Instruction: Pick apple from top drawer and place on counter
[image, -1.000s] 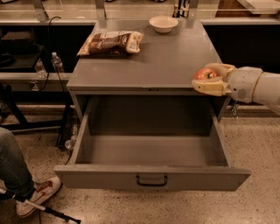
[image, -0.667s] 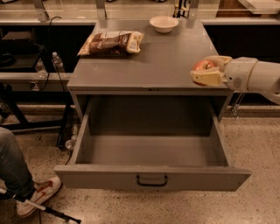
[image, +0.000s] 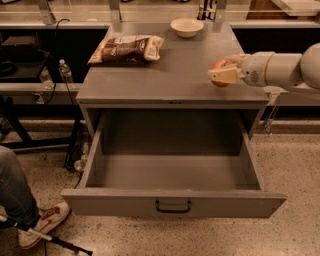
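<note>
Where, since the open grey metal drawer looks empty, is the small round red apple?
In the camera view, the small round red apple is in the gripper over the right front of the flat grey counter.
</note>
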